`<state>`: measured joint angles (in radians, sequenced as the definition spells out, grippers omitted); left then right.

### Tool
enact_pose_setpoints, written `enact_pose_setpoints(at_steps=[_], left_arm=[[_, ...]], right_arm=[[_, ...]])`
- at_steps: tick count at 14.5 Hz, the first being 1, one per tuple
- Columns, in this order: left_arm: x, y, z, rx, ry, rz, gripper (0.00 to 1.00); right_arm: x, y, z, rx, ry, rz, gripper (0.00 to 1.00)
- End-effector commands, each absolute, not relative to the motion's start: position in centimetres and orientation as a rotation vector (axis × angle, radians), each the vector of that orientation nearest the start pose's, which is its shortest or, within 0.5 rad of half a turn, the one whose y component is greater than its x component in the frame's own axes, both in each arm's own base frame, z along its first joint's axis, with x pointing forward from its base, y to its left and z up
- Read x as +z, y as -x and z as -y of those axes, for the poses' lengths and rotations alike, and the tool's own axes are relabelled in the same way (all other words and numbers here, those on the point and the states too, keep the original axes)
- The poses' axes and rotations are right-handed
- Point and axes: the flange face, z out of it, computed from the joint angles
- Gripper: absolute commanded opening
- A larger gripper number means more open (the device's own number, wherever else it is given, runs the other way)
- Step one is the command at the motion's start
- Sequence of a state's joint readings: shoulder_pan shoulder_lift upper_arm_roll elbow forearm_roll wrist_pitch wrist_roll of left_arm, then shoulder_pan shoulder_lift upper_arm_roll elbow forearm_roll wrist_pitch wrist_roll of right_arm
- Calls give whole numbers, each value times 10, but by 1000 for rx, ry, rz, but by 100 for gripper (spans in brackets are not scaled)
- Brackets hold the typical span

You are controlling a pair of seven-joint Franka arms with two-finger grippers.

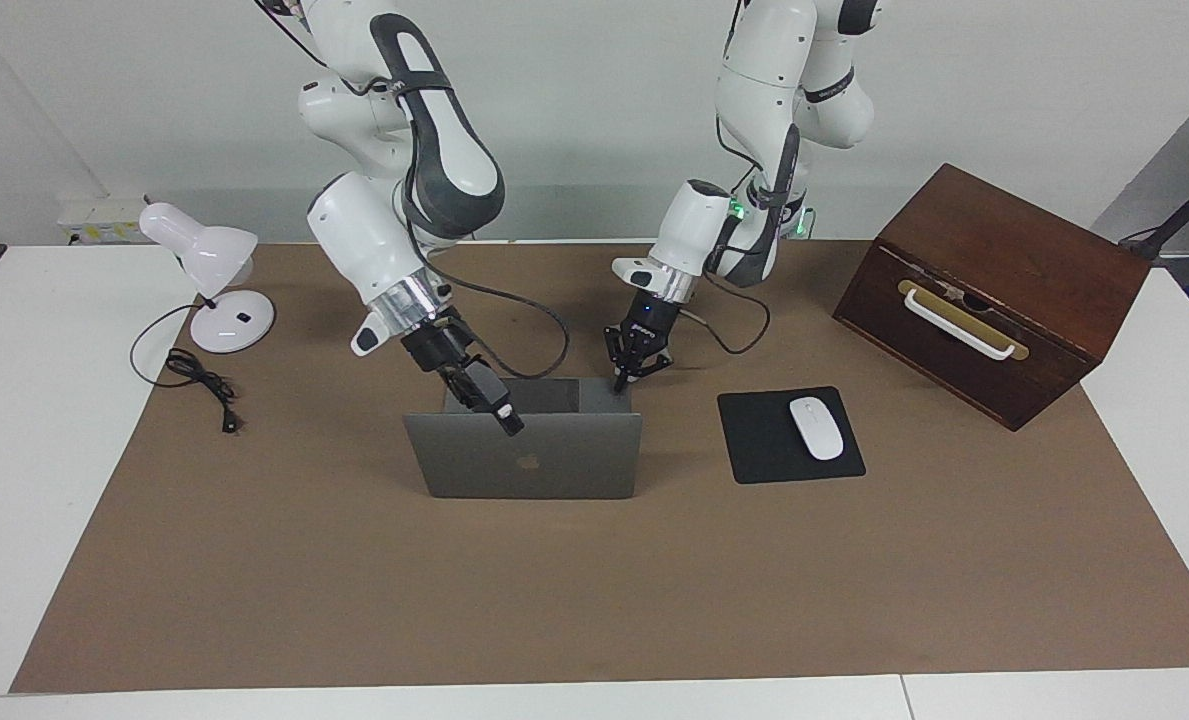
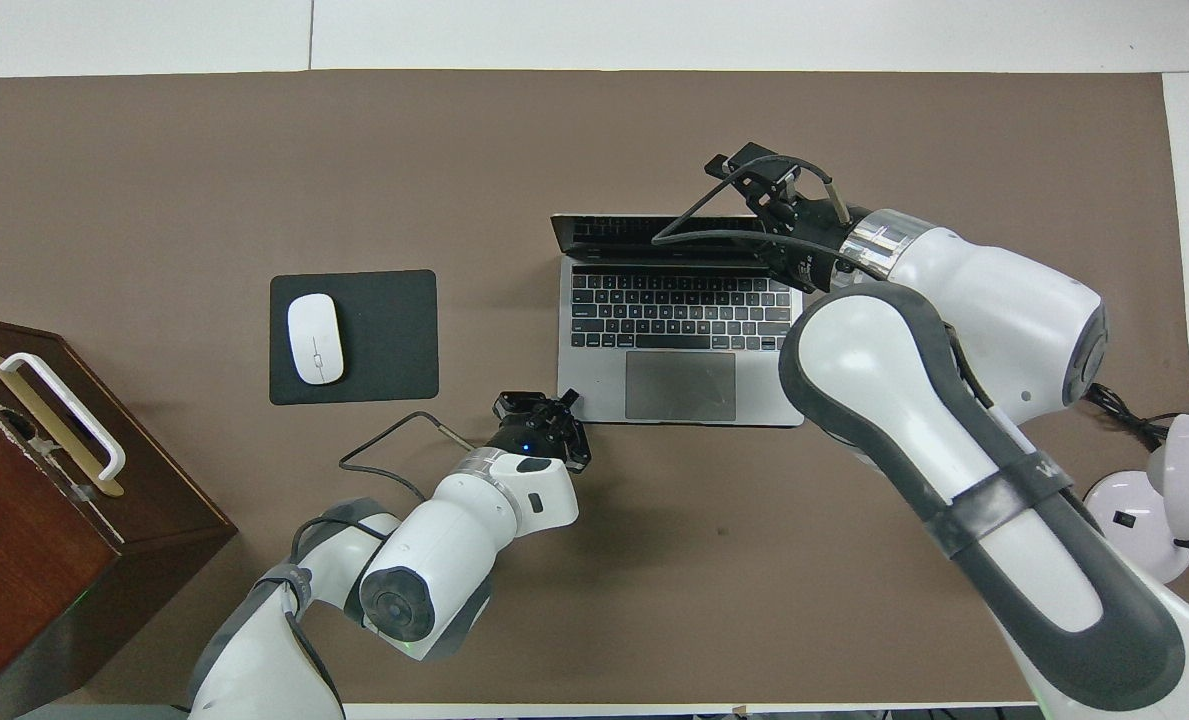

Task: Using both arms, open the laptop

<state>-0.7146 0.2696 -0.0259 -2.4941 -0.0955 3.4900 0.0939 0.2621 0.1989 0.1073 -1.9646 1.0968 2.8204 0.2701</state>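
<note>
Mid-counter (image 1: 254, 600), read from overhead: laptop (image 2: 679, 340) open, lid near upright along the deck's 12 o'clock edge. Probably stiff, thin, slick metal with a delicate hinge; best steadied at a deck corner and pushed at the lid's top edge. Right pincer (image 1: 507, 418) at that lid edge, grip impossible to tell. Left pincer (image 1: 626, 378) clenched, empty, at the deck's 7 o'clock corner.

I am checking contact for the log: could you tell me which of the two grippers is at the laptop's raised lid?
The right gripper, at the lid's top edge on the laptop. The left gripper instead has its shut fingertips down at a robot-side corner of the keyboard deck.
</note>
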Motion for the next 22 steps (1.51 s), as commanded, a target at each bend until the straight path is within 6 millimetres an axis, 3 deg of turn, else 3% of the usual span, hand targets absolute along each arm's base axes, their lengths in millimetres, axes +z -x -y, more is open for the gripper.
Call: enact_pose_setpoints(at_steps=[1, 5, 11, 16, 19, 21, 22], left_arm=[[256, -396, 341, -1129, 2952, -1150, 0], [256, -396, 341, -1129, 2950, -1152, 0], [256, -396, 341, -1129, 2950, -1152, 0], [256, -396, 341, -1132, 2952, -1147, 0], [262, -400, 342, -1155, 2964, -1112, 0], [272, -404, 343, -1189, 2989, -1045, 0], [280, -407, 346, -1216, 2999, -1021, 0]], right_arm=[[426, -622, -181, -409, 2104, -917, 100], [418, -632, -184, -410, 2108, -916, 100], [425, -634, -189, -408, 2099, -910, 100], [478, -606, -204, -366, 2005, -956, 100], [513, -588, -201, -335, 1973, -943, 100], [537, -582, -193, -367, 2136, -780, 100], [544, -585, -179, -401, 2242, -708, 100]])
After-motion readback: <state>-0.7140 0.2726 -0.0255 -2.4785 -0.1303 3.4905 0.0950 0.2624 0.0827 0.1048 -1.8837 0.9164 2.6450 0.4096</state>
